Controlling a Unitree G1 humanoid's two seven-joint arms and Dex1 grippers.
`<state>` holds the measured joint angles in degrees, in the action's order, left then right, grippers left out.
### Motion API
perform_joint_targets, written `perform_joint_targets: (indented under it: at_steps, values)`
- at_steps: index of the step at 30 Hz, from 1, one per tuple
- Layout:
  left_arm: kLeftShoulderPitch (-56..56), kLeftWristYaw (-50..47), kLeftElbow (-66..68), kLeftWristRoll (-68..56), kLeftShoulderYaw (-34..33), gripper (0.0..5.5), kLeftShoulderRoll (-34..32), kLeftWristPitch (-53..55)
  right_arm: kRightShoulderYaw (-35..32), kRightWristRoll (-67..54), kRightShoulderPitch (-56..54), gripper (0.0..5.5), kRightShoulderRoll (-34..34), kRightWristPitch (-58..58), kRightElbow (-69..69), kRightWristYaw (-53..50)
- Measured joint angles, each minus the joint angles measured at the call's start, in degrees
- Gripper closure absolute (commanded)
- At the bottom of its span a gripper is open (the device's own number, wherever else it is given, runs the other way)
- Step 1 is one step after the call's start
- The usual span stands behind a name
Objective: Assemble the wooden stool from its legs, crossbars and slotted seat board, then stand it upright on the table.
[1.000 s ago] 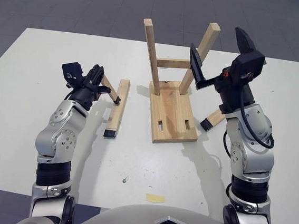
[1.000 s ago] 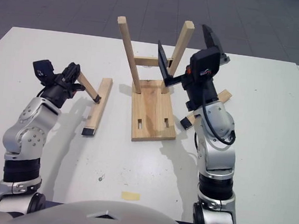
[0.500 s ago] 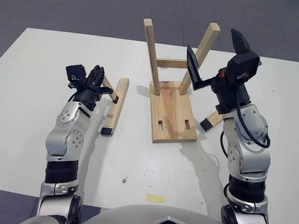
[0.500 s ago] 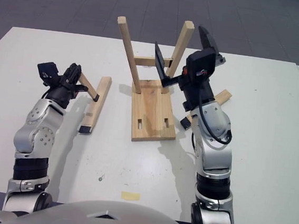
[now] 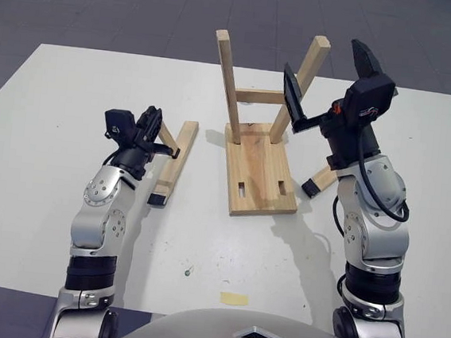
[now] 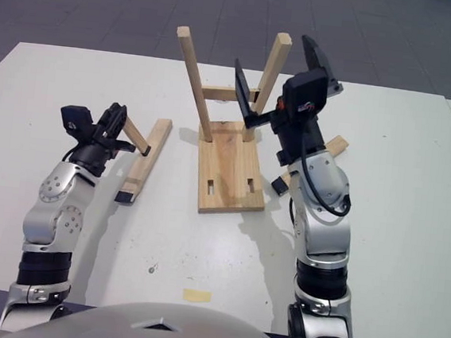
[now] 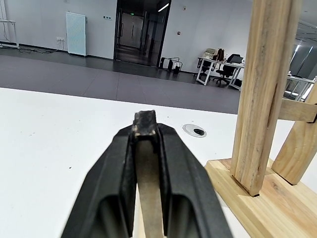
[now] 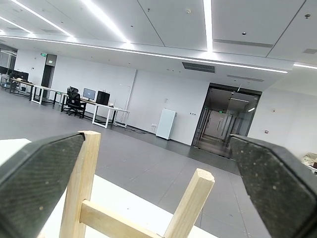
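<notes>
While the left tool (image 5: 155,124) clamps the loose crossbar (image 5: 168,142), the right tool (image 5: 322,56) gapes wide beside the stool (image 5: 259,168).

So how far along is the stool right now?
Done: two legs and a crossbar stand in the far end of the seat board, which lies flat. In hand: the left gripper is shut on a second crossbar touching a leg lying on the table; the right gripper is open by the upright legs. Left: the near slots are empty and another leg lies loose.
</notes>
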<state>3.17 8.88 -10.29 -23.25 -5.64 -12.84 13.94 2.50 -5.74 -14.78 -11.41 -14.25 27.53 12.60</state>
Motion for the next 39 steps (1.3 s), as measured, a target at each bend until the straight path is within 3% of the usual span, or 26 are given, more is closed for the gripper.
perform_joint_targets:
  at_steps: [5, 6, 11, 23, 28, 34, 39]
  values:
    - [0.3, -1.0, -2.3, 0.5, 0.2, 5.07, -0.1, 3.1, 0.2, 0.1, 0.0, 0.10, 0.0, 0.0, 0.0, 0.0]
    - [0.5, -1.2, -2.8, 0.6, 0.3, 4.70, -0.2, 4.0, 0.2, 0.1, 0.0, 0.10, 0.0, 0.0, 0.0, 0.0]
    - [0.5, -3.7, -3.9, 1.0, 0.0, 4.04, 0.4, 10.4, 0.3, 0.4, 0.0, 0.10, 0.0, 0.0, 0.0, 0.0]
    - [15.8, -7.3, -14.3, 0.5, -2.8, 1.95, -0.9, 19.4, 0.9, 0.6, 0.0, 0.10, 0.6, 0.0, 0.0, 0.1]
    - [26.1, -4.4, -7.8, 0.8, -5.1, 1.18, -4.3, 18.2, 1.2, 1.0, 0.0, 0.10, 1.0, -0.1, 0.0, 0.0]
    - [25.9, -0.6, 3.6, 0.6, -5.9, 0.23, -3.4, 15.5, 2.1, 1.1, 0.0, 0.10, 1.6, -0.4, 0.0, 0.1]
    - [20.9, 0.5, 8.8, 1.7, -3.5, 0.13, 0.2, 11.8, 3.1, 1.1, 0.8, 0.10, 2.3, -0.8, 0.2, 0.0]
